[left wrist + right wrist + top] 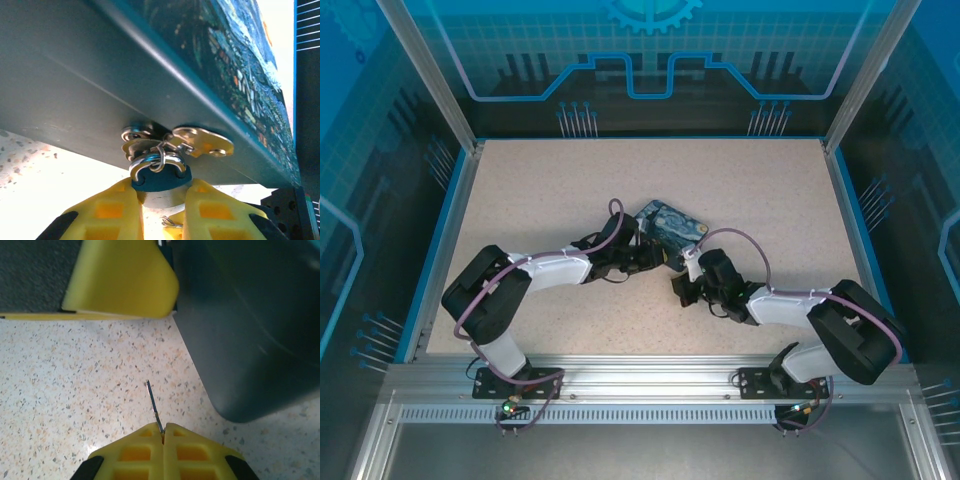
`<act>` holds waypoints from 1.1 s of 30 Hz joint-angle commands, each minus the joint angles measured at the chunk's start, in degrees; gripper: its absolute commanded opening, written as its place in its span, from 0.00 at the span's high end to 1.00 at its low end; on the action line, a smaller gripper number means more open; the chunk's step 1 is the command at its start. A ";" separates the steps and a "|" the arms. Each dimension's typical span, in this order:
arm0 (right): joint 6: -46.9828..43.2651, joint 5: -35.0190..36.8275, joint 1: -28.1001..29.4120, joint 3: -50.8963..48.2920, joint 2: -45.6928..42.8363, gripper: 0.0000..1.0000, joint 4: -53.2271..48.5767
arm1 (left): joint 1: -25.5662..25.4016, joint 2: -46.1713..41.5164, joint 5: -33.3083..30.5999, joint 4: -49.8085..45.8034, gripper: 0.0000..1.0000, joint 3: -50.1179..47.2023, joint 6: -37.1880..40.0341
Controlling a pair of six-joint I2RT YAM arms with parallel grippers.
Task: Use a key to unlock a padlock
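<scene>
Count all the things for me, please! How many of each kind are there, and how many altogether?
Tins: 1, the painted tin
Padlocks: 1, the padlock
Keys: 1, the key
Robot arms: 2, the left arm and the right arm
Total: 5
</scene>
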 commanded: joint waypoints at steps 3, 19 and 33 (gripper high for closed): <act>-1.71 3.17 0.83 1.58 0.13 1.00 2.96 | -0.30 -1.65 1.93 4.42 0.97 0.27 -3.98; 0.29 6.42 0.81 0.68 -2.29 1.00 5.45 | -0.38 -0.90 2.32 6.43 0.99 -0.42 -5.92; 1.13 8.78 0.76 1.35 -2.21 1.00 4.47 | -0.47 -0.51 2.53 7.24 0.99 -0.84 -6.47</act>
